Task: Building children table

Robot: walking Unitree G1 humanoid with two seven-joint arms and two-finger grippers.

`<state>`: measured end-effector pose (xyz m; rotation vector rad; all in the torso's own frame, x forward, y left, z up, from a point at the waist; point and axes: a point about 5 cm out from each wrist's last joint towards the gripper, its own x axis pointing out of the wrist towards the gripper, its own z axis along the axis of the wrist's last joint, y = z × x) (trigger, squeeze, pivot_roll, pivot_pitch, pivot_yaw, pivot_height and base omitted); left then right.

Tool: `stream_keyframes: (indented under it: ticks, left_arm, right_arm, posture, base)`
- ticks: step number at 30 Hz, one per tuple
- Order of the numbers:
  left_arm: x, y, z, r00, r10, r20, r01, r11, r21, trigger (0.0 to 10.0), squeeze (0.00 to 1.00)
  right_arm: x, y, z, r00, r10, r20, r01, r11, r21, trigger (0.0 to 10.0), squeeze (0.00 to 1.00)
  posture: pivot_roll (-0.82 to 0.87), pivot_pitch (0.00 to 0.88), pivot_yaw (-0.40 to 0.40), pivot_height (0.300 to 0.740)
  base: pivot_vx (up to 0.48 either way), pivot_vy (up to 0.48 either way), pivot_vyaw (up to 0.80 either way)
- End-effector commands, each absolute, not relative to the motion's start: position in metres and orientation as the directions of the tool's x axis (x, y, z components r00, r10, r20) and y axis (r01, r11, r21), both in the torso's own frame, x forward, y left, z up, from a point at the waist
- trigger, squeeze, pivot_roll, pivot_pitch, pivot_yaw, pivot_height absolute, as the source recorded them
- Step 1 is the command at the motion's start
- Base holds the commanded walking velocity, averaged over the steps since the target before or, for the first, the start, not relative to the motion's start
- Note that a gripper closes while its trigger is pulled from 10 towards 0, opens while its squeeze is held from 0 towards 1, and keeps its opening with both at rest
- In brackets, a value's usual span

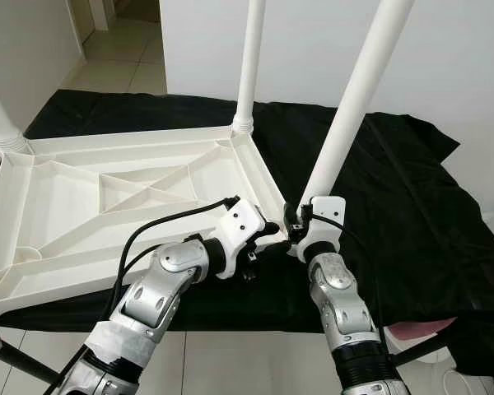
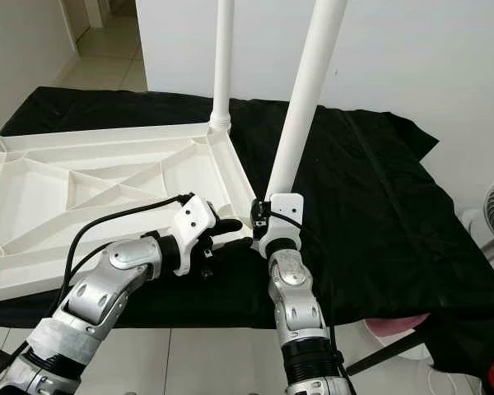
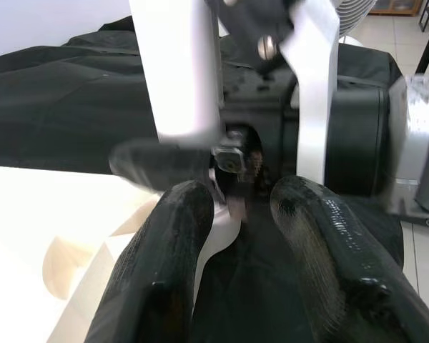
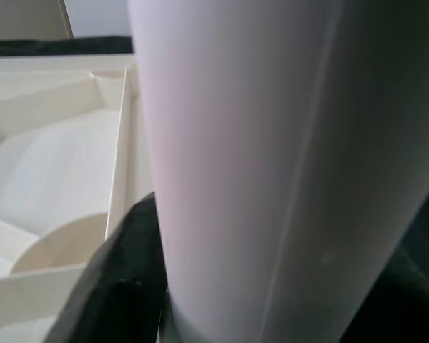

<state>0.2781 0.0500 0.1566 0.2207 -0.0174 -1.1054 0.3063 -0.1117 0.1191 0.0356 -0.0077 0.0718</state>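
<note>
Black cloth [image 1: 395, 197] bears our upturned white tabletop [image 1: 107, 206]; right gripper [image 1: 300, 234] clamps the leaning leg [image 1: 354, 107], left gripper [image 1: 267, 239] parted beside it at centre.

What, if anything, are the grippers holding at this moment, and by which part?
The right gripper grips the white table leg near its lower end, at the tabletop's near corner. The left gripper sits beside that corner with fingers apart, holding nothing.

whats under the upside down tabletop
A black cloth lies under the tabletop and spreads out past it to the right. What carries the cloth is a table, its dark legs showing below. Tiled floor shows below the near edge.
</note>
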Motion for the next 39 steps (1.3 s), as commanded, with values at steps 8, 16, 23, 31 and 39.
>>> stream_keyframes:
  ticks: [8,16,23,31,39]
  left_arm:
    - [0.276,0.048,0.155,0.439,-0.893,-0.102,0.890,0.417,0.185,10.0,0.00]
    - [0.275,0.047,0.155,0.427,-0.898,-0.103,0.896,0.405,0.182,10.0,0.00]
    - [0.270,0.048,0.152,0.421,-0.900,-0.113,0.900,0.399,0.177,10.0,0.00]
    - [0.268,0.049,0.151,0.416,-0.902,-0.118,0.903,0.394,0.172,10.0,0.00]
    - [0.266,0.050,0.151,0.414,-0.902,-0.124,0.904,0.391,0.173,10.0,0.00]
  right_arm:
    - [0.312,-0.122,0.123,0.977,0.213,0.023,-0.214,0.976,0.038,10.0,0.00]
    - [0.317,-0.128,0.130,0.900,0.433,0.042,-0.432,0.901,-0.037,10.0,0.00]
    - [0.321,-0.138,0.132,0.803,0.596,0.021,-0.590,0.799,-0.117,10.0,0.00]
    - [0.326,-0.143,0.129,0.759,0.651,-0.016,-0.646,0.750,-0.143,9.1,0.00]
    - [0.327,-0.148,0.119,0.726,0.685,-0.061,-0.687,0.717,-0.123,0.0,0.00]
  posture:
    - [0.01,0.000,-0.084,0.740]
    - [0.01,0.000,-0.082,0.740]
    - [0.02,0.000,-0.082,0.740]
    - [0.02,0.000,-0.075,0.740]
    - [0.03,0.000,-0.067,0.740]
  base:
    - [0.000,0.000,0.00]
    - [0.000,0.000,0.00]
    - [0.000,0.000,0.00]
    - [0.000,0.000,0.00]
    - [0.000,0.000,0.00]
